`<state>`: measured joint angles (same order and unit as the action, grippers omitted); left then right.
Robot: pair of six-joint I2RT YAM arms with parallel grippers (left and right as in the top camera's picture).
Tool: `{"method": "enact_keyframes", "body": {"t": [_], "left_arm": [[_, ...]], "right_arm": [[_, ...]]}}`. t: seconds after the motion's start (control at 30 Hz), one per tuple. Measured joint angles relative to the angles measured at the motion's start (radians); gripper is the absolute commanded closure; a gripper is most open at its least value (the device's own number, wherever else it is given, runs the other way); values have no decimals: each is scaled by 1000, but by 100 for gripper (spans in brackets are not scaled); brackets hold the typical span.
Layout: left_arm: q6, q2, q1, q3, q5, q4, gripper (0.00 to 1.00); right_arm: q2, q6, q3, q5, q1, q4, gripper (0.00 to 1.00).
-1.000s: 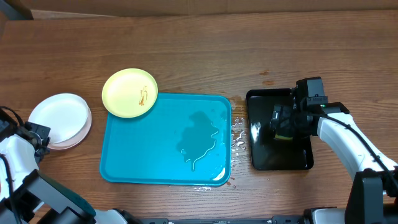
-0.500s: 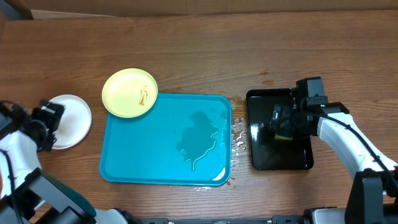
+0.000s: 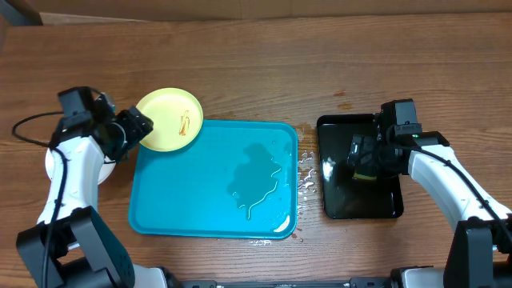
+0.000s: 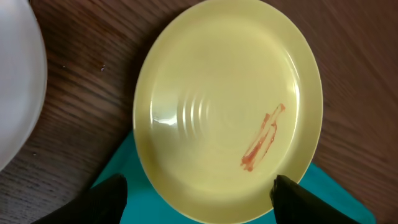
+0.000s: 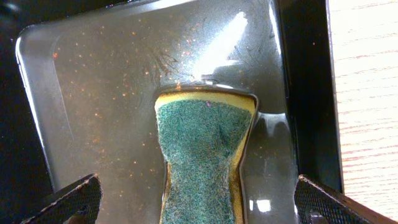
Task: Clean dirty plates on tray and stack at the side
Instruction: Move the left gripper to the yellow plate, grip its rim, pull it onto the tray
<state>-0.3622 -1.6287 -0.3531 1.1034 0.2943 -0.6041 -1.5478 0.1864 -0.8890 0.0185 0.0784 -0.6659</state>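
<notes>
A pale yellow-green plate (image 3: 168, 120) with a brown smear (image 4: 262, 144) rests on the far left corner of the turquoise tray (image 3: 184, 208) and overhangs the table. My left gripper (image 3: 136, 128) is open over the plate's left side, with the plate's near rim (image 4: 199, 211) below its spread fingers (image 4: 106, 198). White plates (image 4: 15, 81) lie on the table to the left, mostly hidden under my left arm in the overhead view. My right gripper (image 3: 360, 156) hangs open above a green and yellow sponge (image 5: 205, 155), its fingers apart from it.
The sponge lies in a wet black tray (image 3: 360, 204) right of the turquoise tray. A puddle of water (image 3: 256, 180) sits on the turquoise tray's right half, and drops (image 3: 306, 176) wet the table between the two trays.
My left gripper has opened and swung right, from the white plates at the table's left edge to the yellow-green plate. The right arm has not moved.
</notes>
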Motion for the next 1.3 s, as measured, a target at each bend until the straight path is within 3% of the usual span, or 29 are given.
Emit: {"method": "enact_keyframes", "body": {"t": [0.13, 0.33, 0.67, 0.7, 0.83, 0.87, 1.1, 1.3], "left_arm": [[1, 0, 13, 0, -68, 2, 24], [11, -1, 15, 0, -129, 58, 42], [74, -137, 26, 3, -158, 127, 36], [76, -148, 26, 3, -158, 127, 38], [80, -167, 26, 3, -141, 127, 72], [83, -167, 26, 3, -129, 128, 76], [97, -167, 26, 3, -17, 79, 95], [103, -167, 26, 4, 19, -56, 96]], "right_arm": [[0, 1, 0, 0, 0, 0, 0], [0, 0, 0, 0, 0, 0, 0], [0, 0, 0, 0, 0, 0, 0], [0, 1, 0, 0, 0, 0, 0], [0, 0, 0, 0, 0, 0, 0], [0, 0, 0, 0, 0, 0, 0], [0, 0, 0, 0, 0, 0, 0], [0, 0, 0, 0, 0, 1, 0]]}}
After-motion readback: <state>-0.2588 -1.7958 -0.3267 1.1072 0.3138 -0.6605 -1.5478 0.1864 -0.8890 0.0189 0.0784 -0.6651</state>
